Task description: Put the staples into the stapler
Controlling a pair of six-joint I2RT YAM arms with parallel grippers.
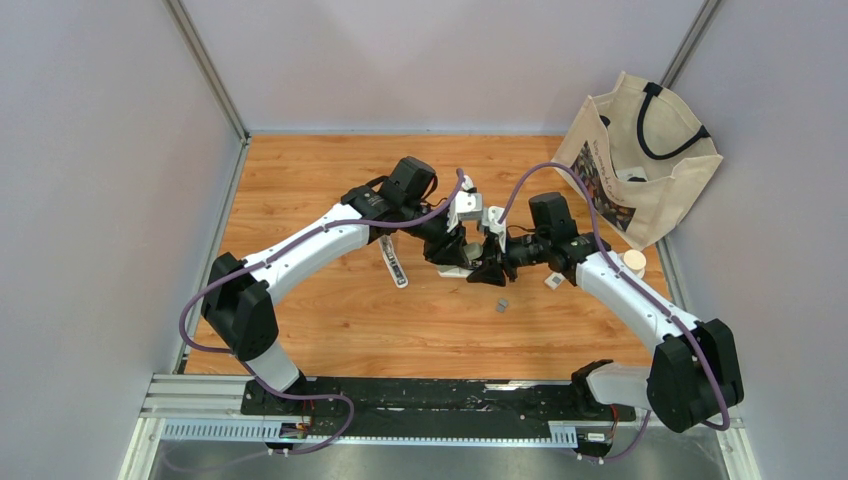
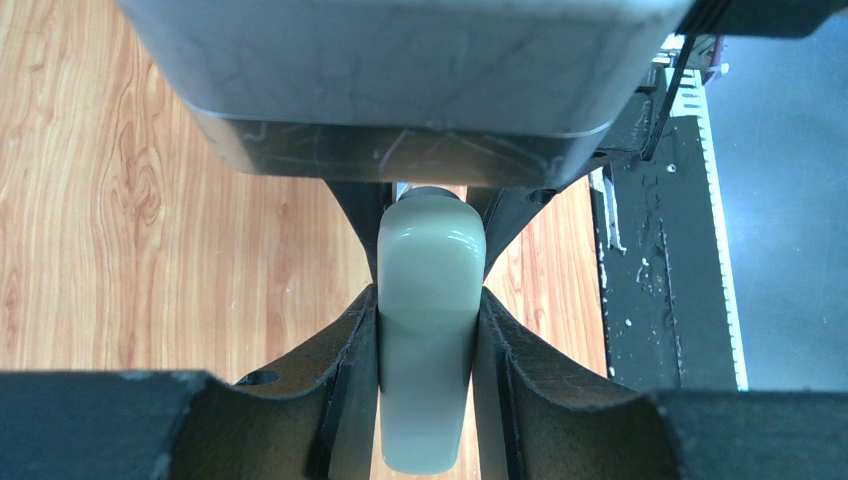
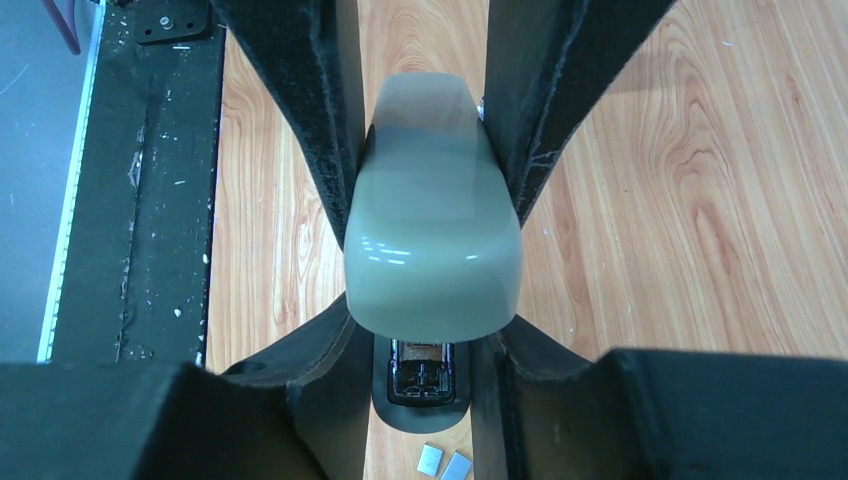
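Observation:
The stapler has a pale grey-green top and a black base and sits mid-table between both grippers. My left gripper is shut on its pale body, one finger pressed to each side. My right gripper is shut on the opposite end; in the right wrist view the pale lid sits above the black base and metal front. Small dark-grey staples lie on the wood just in front of the stapler; two short pieces show in the right wrist view.
A thin black-and-white strip-shaped object lies left of the stapler. A small white piece and a cream round object lie by the right arm. A tote bag stands at the back right. A grey housing fills the top of the left wrist view.

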